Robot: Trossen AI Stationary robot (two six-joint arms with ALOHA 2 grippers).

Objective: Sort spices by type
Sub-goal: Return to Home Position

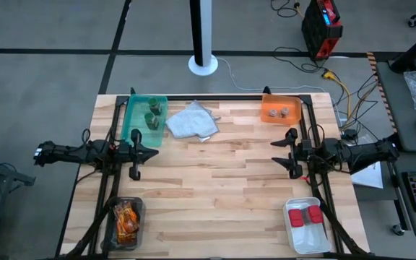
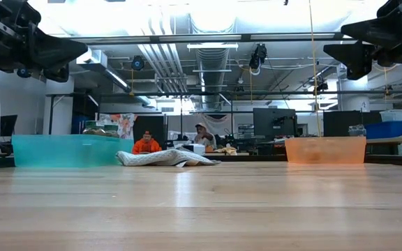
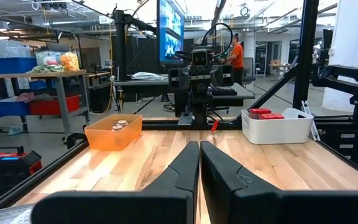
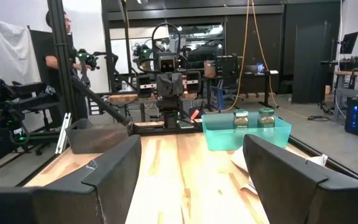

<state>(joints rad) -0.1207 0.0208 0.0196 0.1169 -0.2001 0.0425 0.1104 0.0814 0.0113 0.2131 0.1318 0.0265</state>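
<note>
Two green-capped jars stand in the teal tray at the far left. Two tiny grey round jars lie in the orange tray at the far right. Two red boxy containers lie in the white tray at the near right. Orange-brown packets lie in a dark tray at the near left. My left gripper is shut and empty, held above the table's left side. My right gripper is open and empty above the right side, facing the left one.
A pale grey cloth lies crumpled at the far middle of the table between the teal and orange trays. The bare wooden top stretches between the two arms. People sit in the room beyond the table.
</note>
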